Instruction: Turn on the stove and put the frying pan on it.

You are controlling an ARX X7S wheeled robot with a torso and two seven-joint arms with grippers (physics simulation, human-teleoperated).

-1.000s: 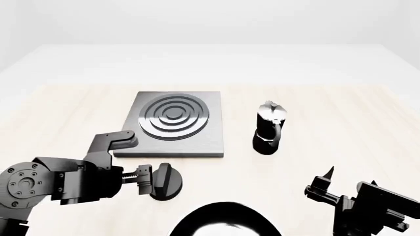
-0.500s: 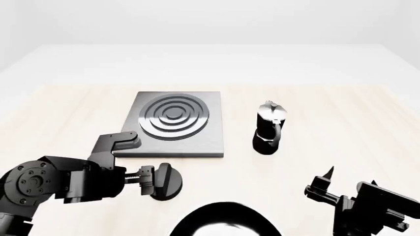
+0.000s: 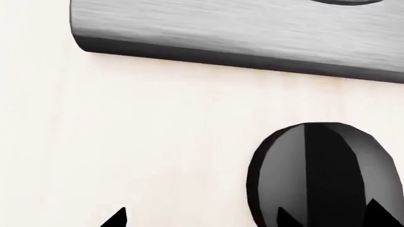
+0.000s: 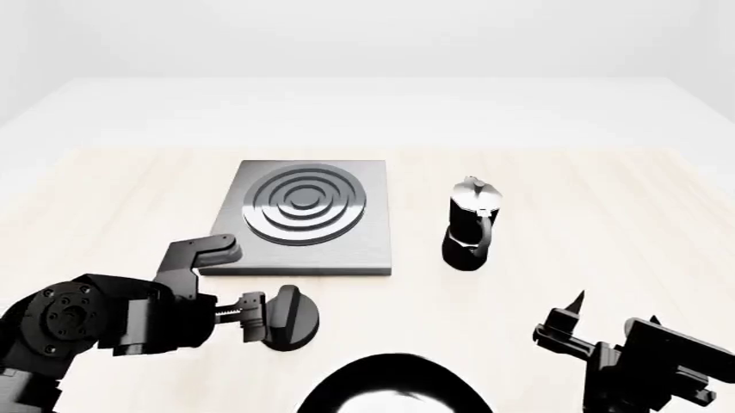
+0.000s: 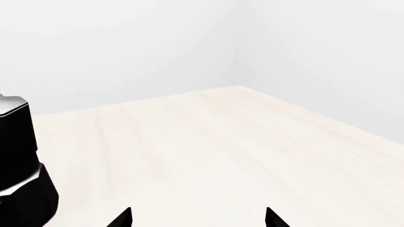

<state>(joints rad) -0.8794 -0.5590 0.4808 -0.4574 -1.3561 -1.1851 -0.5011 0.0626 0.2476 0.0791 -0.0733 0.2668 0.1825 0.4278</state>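
The stove [image 4: 356,249] is a grey square plate with a ringed burner [image 4: 305,205] left of the table's middle. Its black round knob [image 4: 292,317] lies in front of the plate. My left gripper [image 4: 255,315] is open and empty, level with the knob and right against its left side. In the left wrist view the knob [image 3: 315,170] sits off to one side of the left gripper [image 3: 202,220], with one fingertip [image 3: 287,218] over it and the stove's edge [image 3: 240,33] beyond. The frying pan [image 4: 391,383] shows only as a black curved rim at the bottom edge; its handle is out of view. My right gripper [image 4: 569,323] is open and empty.
A black-and-silver moka pot [image 4: 471,222] stands right of the stove and also shows in the right wrist view [image 5: 19,161]. The right gripper [image 5: 198,220] faces bare pale table and white walls.
My left arm has sunk a little and edged right. Its gripper stays beside the knob. The right arm, knob, pan and pot have not moved.
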